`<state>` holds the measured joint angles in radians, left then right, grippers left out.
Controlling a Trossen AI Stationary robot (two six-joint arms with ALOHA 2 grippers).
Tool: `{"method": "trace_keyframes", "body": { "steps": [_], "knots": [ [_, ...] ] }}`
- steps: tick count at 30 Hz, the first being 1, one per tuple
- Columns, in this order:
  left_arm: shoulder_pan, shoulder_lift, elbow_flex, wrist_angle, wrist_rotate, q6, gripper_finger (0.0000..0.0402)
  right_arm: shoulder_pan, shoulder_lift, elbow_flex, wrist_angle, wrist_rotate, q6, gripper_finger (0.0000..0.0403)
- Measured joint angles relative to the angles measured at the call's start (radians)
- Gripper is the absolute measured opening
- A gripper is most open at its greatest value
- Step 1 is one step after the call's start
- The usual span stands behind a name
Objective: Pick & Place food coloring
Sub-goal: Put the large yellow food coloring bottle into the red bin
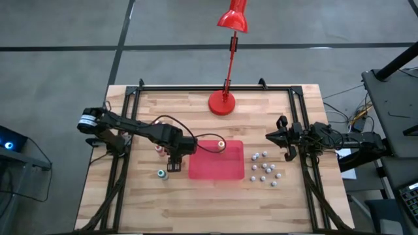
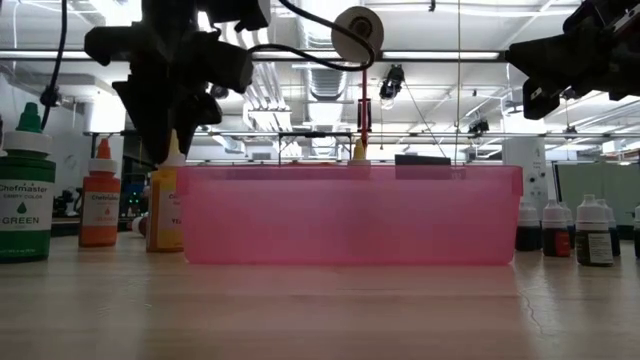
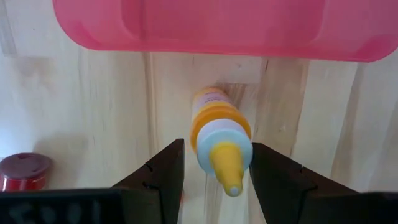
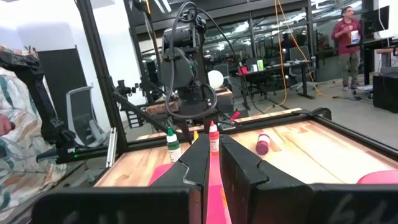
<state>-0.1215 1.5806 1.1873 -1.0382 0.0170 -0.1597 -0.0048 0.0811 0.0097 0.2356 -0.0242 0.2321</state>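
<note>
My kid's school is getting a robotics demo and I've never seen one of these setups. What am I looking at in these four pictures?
It is a table with two dark robot arms, seen by four cameras at one moment. One camera looks straight down, one sits level with the tabletop, and one rides on each arm's wrist.

On the wooden table lie a red tray, a cluster of small white-capped bottles, a red desk lamp and tiny food coloring bottles, such as the green-capped bottle.

The left gripper hangs beside the tray's edge. Its wrist camera shows its open fingers on either side of a yellow-capped bottle, not yet squeezing it.

The right gripper waits at the table's right side with its fingers close together, holding nothing. A person stands far off in the room.
</note>
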Motion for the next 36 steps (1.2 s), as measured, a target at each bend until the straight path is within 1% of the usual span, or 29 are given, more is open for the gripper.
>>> {"method": "trace_keyframes", "body": {
  "steps": [13, 16, 21, 27, 36],
  "knots": [
    [0.0, 0.0, -0.014, 0.022, -0.002, -0.018, 0.0147, 0.0, 0.0, 0.0, 0.0, 0.0, 0.0, 0.0029],
    [0.0, 0.0, -0.016, 0.024, -0.002, -0.023, 0.0132, 0.0, 0.0, 0.0, 0.0, 0.0, 0.0, 0.0029],
    [0.0, -0.001, -0.012, 0.026, -0.005, -0.024, 0.0092, 0.0, 0.0, 0.0, 0.0, 0.0, 0.0, 0.0029],
    [0.0, -0.001, -0.005, 0.026, -0.004, -0.031, 0.0091, 0.0, 0.0, 0.0, 0.0, 0.0, 0.0, 0.0029],
    [0.008, -0.001, 0.094, -0.065, -0.019, -0.032, 0.0091, 0.0, 0.0, 0.0, 0.0, 0.0, 0.0, 0.0029]
  ]
}}
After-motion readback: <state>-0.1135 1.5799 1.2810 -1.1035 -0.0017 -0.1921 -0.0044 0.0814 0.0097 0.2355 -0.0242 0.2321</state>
